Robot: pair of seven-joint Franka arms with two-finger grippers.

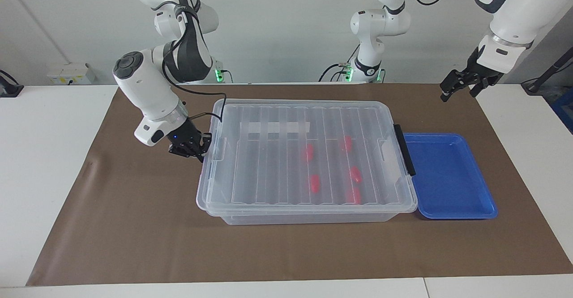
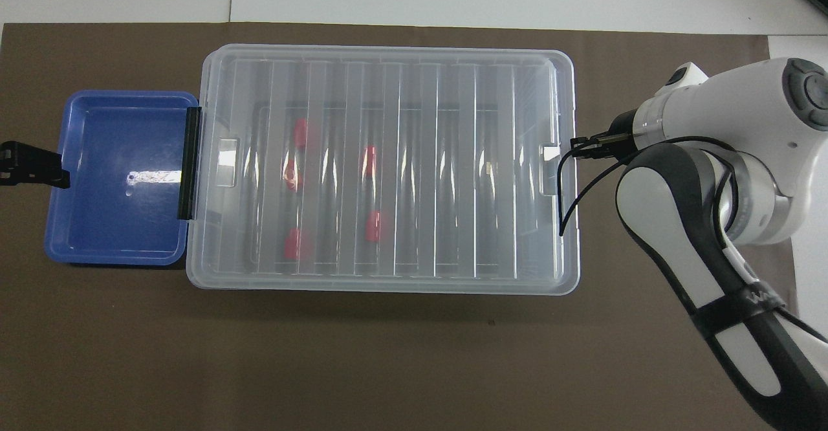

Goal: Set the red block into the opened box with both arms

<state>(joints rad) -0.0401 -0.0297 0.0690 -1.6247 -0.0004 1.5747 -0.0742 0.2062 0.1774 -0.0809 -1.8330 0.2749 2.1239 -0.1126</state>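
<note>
Five red blocks [image 1: 314,183] show through the ribbed lid [image 1: 304,155] in the facing view, all lying inside the box [image 1: 309,217], toward the left arm's end of it. That lid sits square on the box, so as I read it the placing is finished and I am on the closing step. My right claw [image 1: 193,147] is low at the box's end toward the right arm, fingertips together, pressed up against the lid's latch tab; whether it pinches the tab or only pushes on it I cannot tell. My left claw [image 1: 461,83] waits up in the air over the brown mat [image 1: 134,226] near the worktop's corner, jaws spread wide and holding nothing. The blue tray [image 1: 447,177] touches the box at the black handle [image 1: 404,150].

Overhead, the lid's rim lines up with the box all round. The right claw [image 2: 582,147] points straight at the latch tab at mid-end. The left claw [image 2: 32,165] shows only at the tray's [image 2: 116,250] outer edge.

Next I judge the right claw should ease clear of the tab without dragging the lid askew, then both arms retire.
</note>
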